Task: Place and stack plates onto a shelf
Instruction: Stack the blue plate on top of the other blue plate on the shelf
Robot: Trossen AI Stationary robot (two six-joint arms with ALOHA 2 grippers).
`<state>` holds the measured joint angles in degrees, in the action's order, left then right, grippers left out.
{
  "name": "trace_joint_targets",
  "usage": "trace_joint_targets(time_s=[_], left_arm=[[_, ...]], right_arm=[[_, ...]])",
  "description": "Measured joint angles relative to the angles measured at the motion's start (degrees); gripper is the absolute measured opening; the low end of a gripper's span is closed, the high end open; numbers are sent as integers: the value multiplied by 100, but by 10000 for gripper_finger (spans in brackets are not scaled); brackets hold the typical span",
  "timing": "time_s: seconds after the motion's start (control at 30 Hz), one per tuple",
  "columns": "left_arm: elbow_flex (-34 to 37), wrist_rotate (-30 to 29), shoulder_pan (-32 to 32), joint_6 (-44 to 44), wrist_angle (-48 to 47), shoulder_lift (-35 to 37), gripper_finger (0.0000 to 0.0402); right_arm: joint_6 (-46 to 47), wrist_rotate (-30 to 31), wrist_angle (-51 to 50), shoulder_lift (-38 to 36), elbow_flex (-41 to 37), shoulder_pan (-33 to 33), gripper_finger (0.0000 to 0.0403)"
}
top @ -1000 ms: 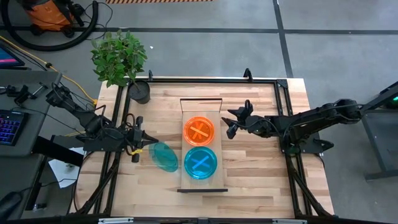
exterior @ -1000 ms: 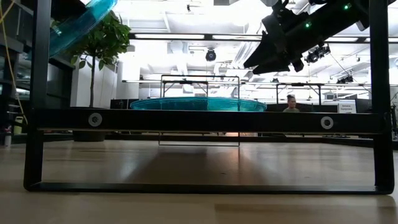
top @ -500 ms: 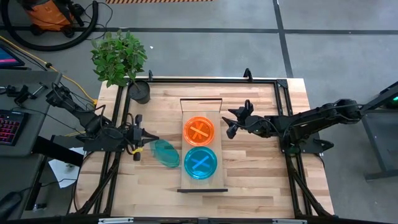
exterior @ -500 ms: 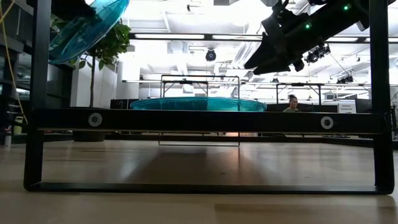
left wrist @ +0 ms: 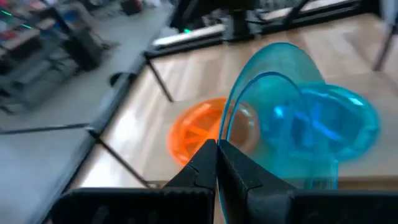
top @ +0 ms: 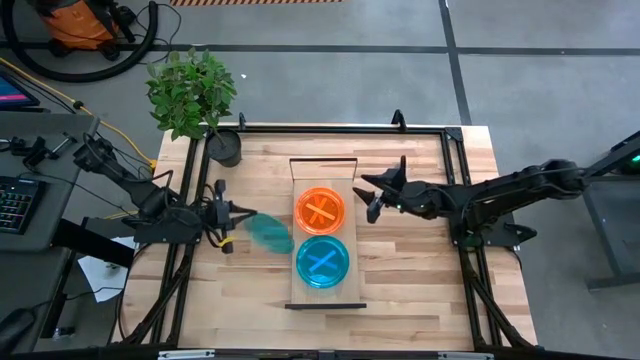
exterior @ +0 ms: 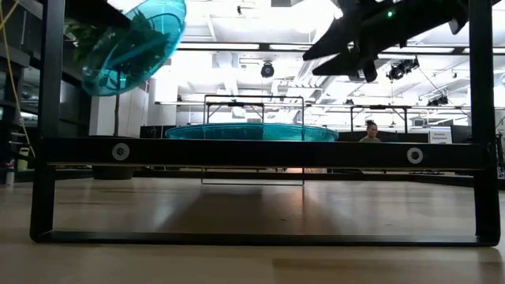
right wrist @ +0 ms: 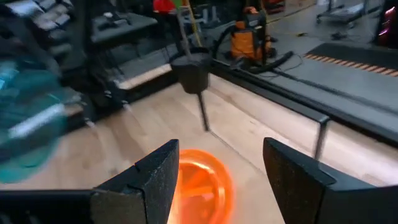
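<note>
Three plates show. Two are cyan: one (top: 323, 262) on the shelf (top: 324, 297), one (top: 268, 233) tilted in the air. One is orange (top: 320, 210).

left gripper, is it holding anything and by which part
Yes. The left gripper is shut on a cyan-blue plate, pinched at its rim, tilted in the air beside the shelf. The right gripper is open and holds nothing.
</note>
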<state>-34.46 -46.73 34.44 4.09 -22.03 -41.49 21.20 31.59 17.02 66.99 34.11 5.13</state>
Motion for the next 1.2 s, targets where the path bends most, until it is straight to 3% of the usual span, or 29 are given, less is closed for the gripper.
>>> trace_joint_targets(time_s=[0.1,0.2,0.33,0.53,0.67,0.87,1.2], left_arm=[[0,-123,-162,-295,334,-46,0],[0,249,-416,-660,861,-83,0],[-2,1201,-973,-943,1475,-125,0],[-7,2582,-1922,2,1707,-353,0],[-4,2939,-2349,225,2162,-996,0],[-4,3826,-2663,714,3577,-2295,0],[-3,3979,-2700,1232,3714,-3347,0]], right_arm=[[192,-137,4,-131,0,88,216],[23,-141,6,-163,0,209,216],[-78,46,-58,-163,0,295,216],[-269,192,-219,-163,0,323,216],[-325,598,-210,-163,0,299,216],[-326,654,-214,-163,0,274,216],[-477,655,-218,-163,0,291,216]])
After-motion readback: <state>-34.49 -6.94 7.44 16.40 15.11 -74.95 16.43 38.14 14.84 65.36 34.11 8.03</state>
